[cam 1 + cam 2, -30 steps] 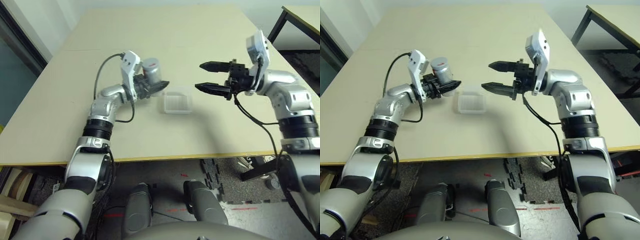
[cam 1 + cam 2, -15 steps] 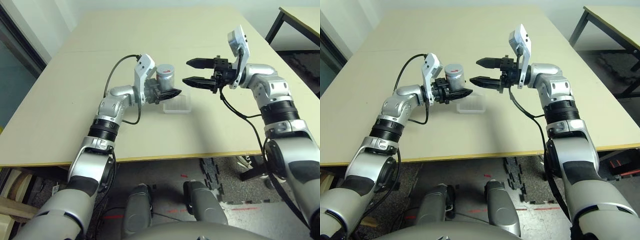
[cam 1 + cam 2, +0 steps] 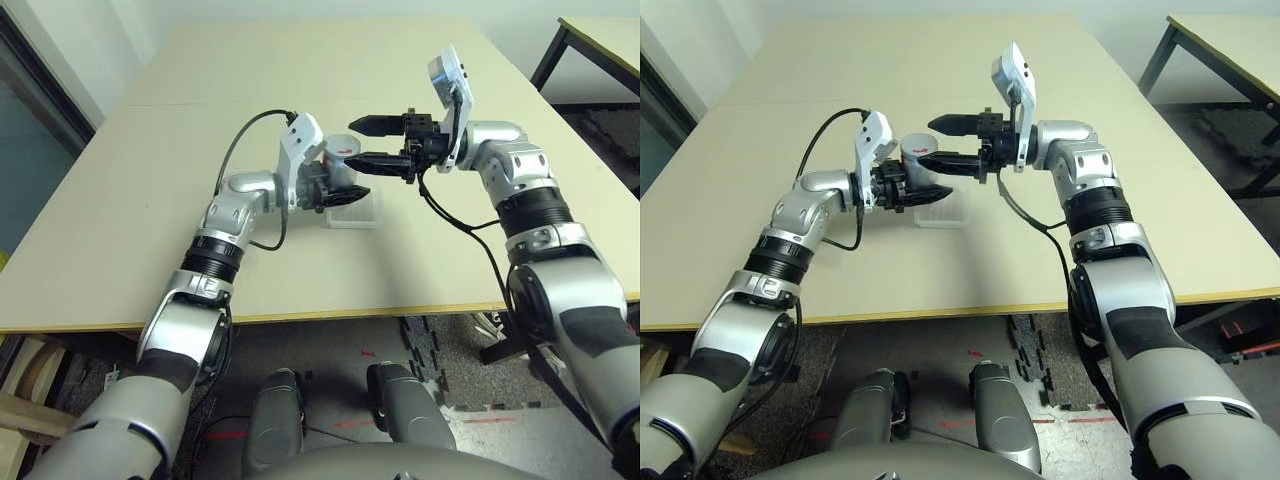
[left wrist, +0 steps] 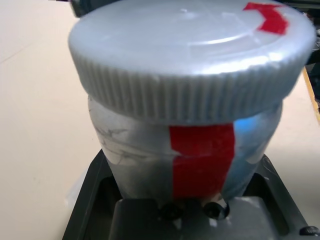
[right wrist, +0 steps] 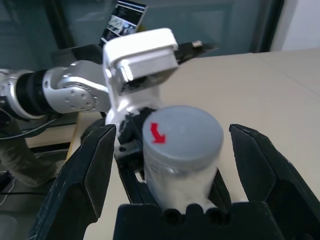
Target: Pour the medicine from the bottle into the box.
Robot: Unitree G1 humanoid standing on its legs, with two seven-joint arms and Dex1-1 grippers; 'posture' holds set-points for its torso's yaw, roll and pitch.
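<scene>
The silver-grey bottle (image 4: 200, 150), red stripe on its label, is upright with its ribbed grey cap (image 4: 185, 60) on. My left gripper (image 3: 338, 188) is shut on the bottle's body and holds it just above the table, at the left edge of the clear box (image 3: 358, 208). My right gripper (image 5: 175, 150) is open, one finger (image 5: 85, 175) on each side of the cap (image 5: 182, 135), with a gap on both sides. In the head views the right gripper (image 3: 937, 142) reaches in from the right at cap height. The medicine is hidden inside the bottle.
The beige table (image 3: 450, 250) stretches far back, and its front edge runs close to my body. A second table (image 3: 600, 30) with black legs stands at the far right, past a floor gap.
My left arm has carried the bottle rightward to the box's edge. My right arm has swung left, bringing its open fingers around the cap.
</scene>
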